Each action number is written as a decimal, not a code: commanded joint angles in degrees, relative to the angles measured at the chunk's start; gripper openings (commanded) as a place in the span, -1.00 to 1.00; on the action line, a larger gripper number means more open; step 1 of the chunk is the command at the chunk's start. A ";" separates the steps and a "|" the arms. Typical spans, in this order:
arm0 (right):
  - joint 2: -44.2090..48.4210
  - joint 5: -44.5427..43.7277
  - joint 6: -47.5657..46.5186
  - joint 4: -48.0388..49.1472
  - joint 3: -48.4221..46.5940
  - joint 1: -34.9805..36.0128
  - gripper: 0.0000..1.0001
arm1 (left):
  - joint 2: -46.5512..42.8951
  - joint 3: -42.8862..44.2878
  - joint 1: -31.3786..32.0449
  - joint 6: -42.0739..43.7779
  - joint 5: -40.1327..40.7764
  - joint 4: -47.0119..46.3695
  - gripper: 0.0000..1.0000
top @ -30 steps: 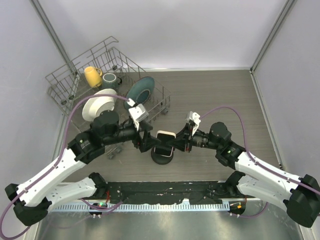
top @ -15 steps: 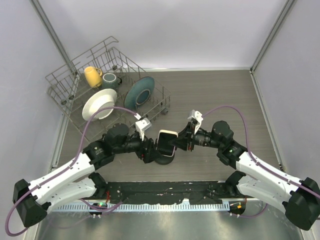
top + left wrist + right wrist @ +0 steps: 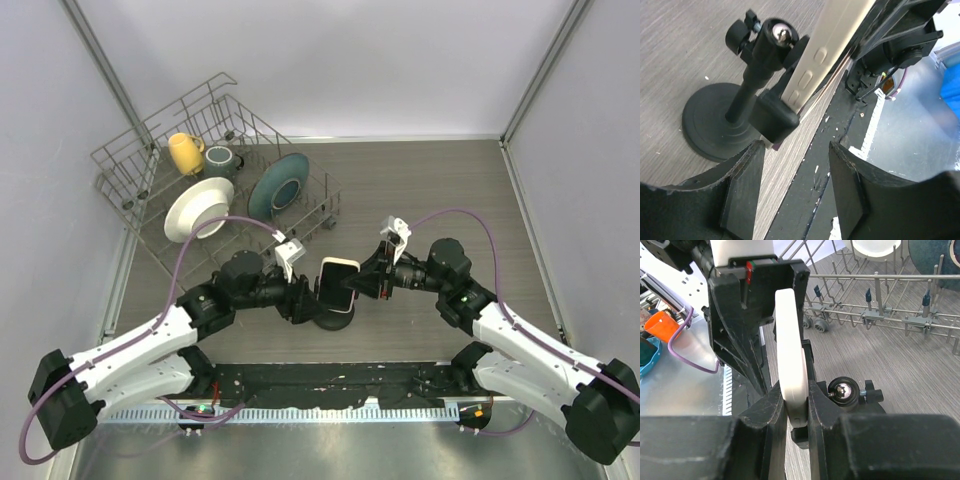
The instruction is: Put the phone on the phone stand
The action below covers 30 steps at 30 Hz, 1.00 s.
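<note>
The phone (image 3: 337,278) stands on edge against the head of the black phone stand (image 3: 329,316) near the table's front middle. My right gripper (image 3: 362,284) is shut on the phone; in the right wrist view the pale phone edge (image 3: 790,352) sits between the fingers, next to the stand's ball joint (image 3: 845,391). My left gripper (image 3: 303,297) is open, just left of the stand, holding nothing. In the left wrist view the phone's pale side (image 3: 830,50) rests in the stand's lower clamp (image 3: 774,117), above the round base (image 3: 710,120).
A grey wire dish rack (image 3: 215,185) stands at the back left with a white plate (image 3: 198,208), a teal plate (image 3: 278,185), a yellow cup (image 3: 185,152) and a dark mug (image 3: 221,158). The black base rail (image 3: 330,380) runs along the near edge.
My left arm has dropped lower and closer to the stand's left side. My right gripper still holds the phone at about the same tilt over the stand.
</note>
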<state>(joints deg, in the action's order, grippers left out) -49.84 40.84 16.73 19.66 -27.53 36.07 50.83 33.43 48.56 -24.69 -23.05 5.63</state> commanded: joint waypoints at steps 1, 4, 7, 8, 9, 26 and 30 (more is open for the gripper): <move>1.33 1.70 3.04 6.35 -1.30 -0.83 -0.99 | -0.03 -2.05 0.49 -0.45 -0.61 -6.77 0.28; 1.42 1.96 3.13 6.18 -1.30 -1.01 -0.99 | -0.03 -3.02 0.40 -0.10 -0.59 -7.47 0.35; 1.50 2.40 3.04 6.35 -1.21 -1.18 -0.99 | 0.23 -4.77 0.40 -1.59 -2.43 -13.26 0.19; 1.33 2.49 3.13 6.44 -1.12 -1.10 -0.99 | 0.58 -4.95 0.49 -1.85 -3.14 -16.06 0.16; 1.24 2.58 3.22 6.53 -1.12 -1.18 -0.99 | 0.85 -5.04 0.66 -2.03 -3.49 -16.96 0.14; 1.24 4.34 3.48 6.44 -1.56 -1.36 -0.99 | 2.34 -4.60 0.75 -0.88 -3.40 -18.46 0.36; 0.89 4.34 3.75 7.41 -1.56 -1.36 -0.99 | 5.94 -4.51 0.66 -2.47 -6.13 -21.97 0.13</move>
<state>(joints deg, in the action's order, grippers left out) -49.87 43.40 18.02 20.01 -27.51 34.70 54.46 28.77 48.97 -25.61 -25.61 -8.91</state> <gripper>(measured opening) 0.235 0.604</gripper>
